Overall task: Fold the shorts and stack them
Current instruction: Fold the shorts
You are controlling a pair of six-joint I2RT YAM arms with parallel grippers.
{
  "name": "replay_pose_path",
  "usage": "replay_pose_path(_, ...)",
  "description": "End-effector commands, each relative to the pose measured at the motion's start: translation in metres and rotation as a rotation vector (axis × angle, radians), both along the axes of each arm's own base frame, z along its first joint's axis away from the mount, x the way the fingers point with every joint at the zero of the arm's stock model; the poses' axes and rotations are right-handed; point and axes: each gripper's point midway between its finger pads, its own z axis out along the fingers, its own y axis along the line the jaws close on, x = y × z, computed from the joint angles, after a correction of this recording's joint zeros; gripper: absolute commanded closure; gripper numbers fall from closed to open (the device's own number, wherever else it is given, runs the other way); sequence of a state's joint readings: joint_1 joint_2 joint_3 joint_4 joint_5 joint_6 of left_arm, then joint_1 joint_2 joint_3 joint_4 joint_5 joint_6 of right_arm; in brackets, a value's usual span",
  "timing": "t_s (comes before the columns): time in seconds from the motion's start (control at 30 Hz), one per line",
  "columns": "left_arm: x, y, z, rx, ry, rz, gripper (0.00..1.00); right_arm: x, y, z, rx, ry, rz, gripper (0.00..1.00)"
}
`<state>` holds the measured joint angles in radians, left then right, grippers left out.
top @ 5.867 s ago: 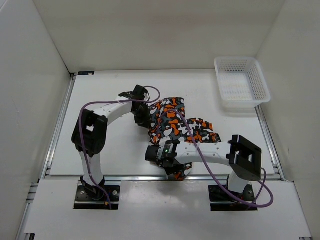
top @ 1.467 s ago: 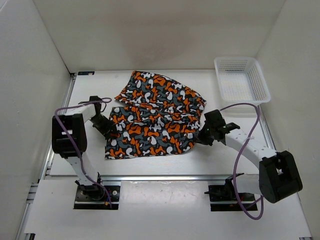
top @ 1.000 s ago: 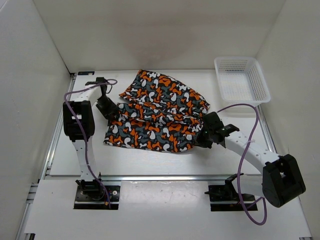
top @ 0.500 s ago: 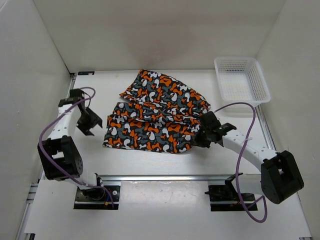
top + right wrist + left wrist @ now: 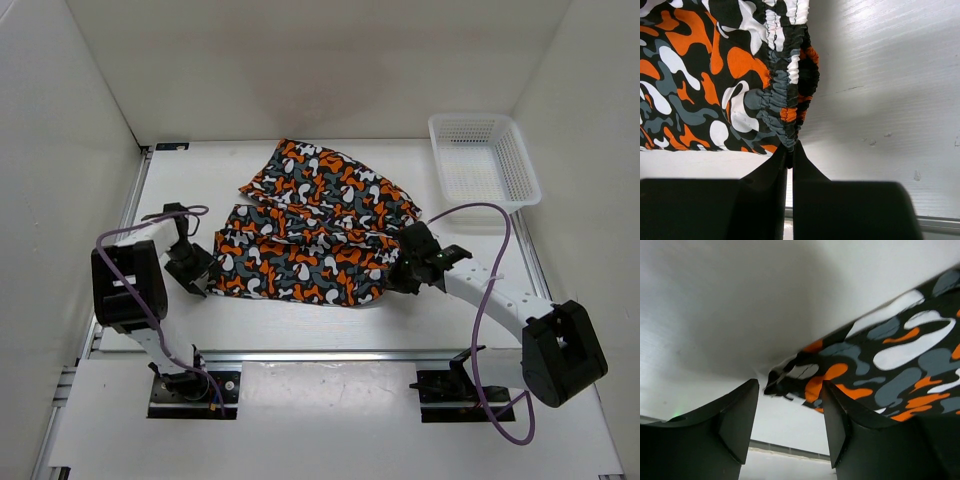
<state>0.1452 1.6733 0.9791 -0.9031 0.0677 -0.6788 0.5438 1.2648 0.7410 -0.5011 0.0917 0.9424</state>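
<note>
Room: plain white walls (image 5: pixel 300 60) box in the table (image 5: pixel 200 180) on the far side and both flanks. The table top is matte white, with aluminium rails (image 5: pixel 118 250) down the sides and along the near edge. Right wrist view shows faint scuffs and a few small specks on the surface.

Basket (image 5: pixel 528 170): white mesh, at the far right corner of the table, against the right wall.

Shorts (image 5: pixel 315 235): lying spread out on the table, left of the basket and nearer the arms. Closest edge is near the basket, not touching. Two overlapping layers are visible, fairly flat.

Right tool (image 5: pixel 400 275): at the shorts' edge on the basket side. Wrist view shows its fingers (image 5: pixel 775 175) pinched together on the gathered elastic waistband, no gap between them (image 5: pixel 790 149).

Left tool (image 5: pixel 190 270): at the shorts' far end from the basket, low over the table. Fingers (image 5: pixel 735 415) are spread wide with nothing gripped. A hem corner of the shorts sits just past the gap (image 5: pixel 790 390), touching neither finger as far as I can see.

Purple cable (image 5: pixel 480 260) loops over the right arm.
</note>
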Motion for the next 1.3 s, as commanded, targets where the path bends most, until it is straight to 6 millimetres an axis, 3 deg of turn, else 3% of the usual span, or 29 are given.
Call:
replay_pose_path(0.0, 0.026, -0.006, -0.002, -0.004, -0.053, -0.011, 0.36, 0.006, -0.002, 0.010, -0.009, -0.035, -0.018, 1.00)
replay_pose_path(0.07, 0.026, -0.010, -0.009, -0.016, -0.036, -0.021, 0.40, 0.006, -0.002, 0.010, -0.009, -0.035, -0.018, 1.00)
replay_pose_path(0.13, 0.027, -0.009, -0.017, -0.017, -0.025, -0.021, 0.54, 0.005, -0.004, 0.011, -0.016, -0.039, -0.023, 1.00)
replay_pose_path(0.17, 0.026, -0.010, -0.020, -0.018, -0.016, -0.021, 0.89, 0.005, -0.004, 0.011, -0.016, -0.039, -0.023, 0.97)
replay_pose_path(0.2, 0.027, -0.012, -0.019, -0.030, -0.017, -0.021, 0.90, 0.003, -0.005, 0.010, -0.022, -0.030, -0.023, 0.91)
replay_pose_path(0.23, 0.026, -0.011, -0.019, -0.030, -0.018, -0.030, 0.90, 0.003, -0.005, 0.010, -0.022, -0.030, -0.023, 0.61)
replay_pose_path(0.27, 0.028, -0.011, -0.015, -0.028, -0.034, -0.030, 0.90, 0.000, -0.007, 0.006, -0.027, -0.021, -0.022, 0.41)
replay_pose_path(0.3, 0.030, -0.011, -0.011, -0.026, -0.050, -0.031, 0.90, -0.003, -0.008, 0.004, -0.023, -0.014, -0.036, 0.28)
replay_pose_path(0.33, 0.033, -0.013, -0.003, -0.022, -0.081, -0.040, 0.90, -0.007, -0.008, 0.000, -0.014, 0.005, -0.040, 0.16)
replay_pose_path(0.4, 0.032, -0.011, 0.002, -0.010, -0.099, -0.040, 0.90, -0.020, -0.009, -0.010, 0.004, 0.038, -0.044, 0.15)
replay_pose_path(0.57, 0.031, -0.014, 0.008, -0.007, -0.120, -0.049, 0.90, -0.024, -0.001, -0.023, 0.079, 0.043, -0.077, 0.36)
replay_pose_path(0.6, 0.031, -0.014, 0.008, -0.007, -0.120, -0.049, 0.90, -0.026, -0.004, -0.027, 0.070, 0.051, -0.094, 0.36)
replay_pose_path(0.9, 0.037, -0.019, 0.011, -0.023, -0.143, -0.070, 0.90, 0.013, -0.010, -0.032, -0.014, -0.045, -0.132, 0.52)
replay_pose_path(0.93, 0.038, -0.019, 0.014, -0.022, -0.155, -0.070, 0.90, 0.016, -0.008, -0.039, -0.019, -0.038, -0.132, 0.58)
replay_pose_path(0.97, 0.041, -0.020, 0.017, -0.030, -0.166, -0.080, 0.90, 0.019, -0.006, -0.037, -0.023, -0.042, -0.121, 0.83)
replay_pose_path(1.0, 0.042, -0.022, 0.020, -0.039, -0.178, -0.081, 0.90, 0.022, -0.010, -0.036, -0.048, -0.041, -0.131, 0.94)
replay_pose_path(1.03, 0.039, -0.022, 0.020, -0.039, -0.168, -0.095, 0.90, 0.024, -0.013, -0.027, -0.081, -0.038, -0.133, 1.00)
replay_pose_path(1.07, 0.046, -0.021, 0.033, -0.032, -0.212, -0.110, 0.90, 0.028, -0.016, -0.018, -0.099, -0.060, -0.130, 1.00)
replay_pose_path(1.13, 0.049, -0.020, 0.052, -0.025, -0.239, -0.138, 0.90, 0.043, -0.026, 0.020, -0.122, -0.148, -0.130, 1.00)
replay_pose_path(1.17, 0.067, -0.015, 0.083, -0.012, -0.334, -0.171, 0.90, 0.048, -0.026, 0.037, -0.123, -0.190, -0.112, 1.00)
replay_pose_path(1.2, 0.074, -0.014, 0.102, -0.001, -0.379, -0.186, 0.90, 0.056, -0.031, 0.060, -0.120, -0.247, -0.112, 1.00)
replay_pose_path(1.23, 0.080, -0.013, 0.123, 0.009, -0.423, -0.196, 0.90, 0.073, -0.031, 0.099, -0.105, -0.330, -0.116, 1.00)
replay_pose_path(1.27, 0.080, -0.014, 0.150, 0.012, -0.474, -0.209, 0.90, 0.075, -0.040, 0.115, -0.169, -0.355, -0.062, 1.00)
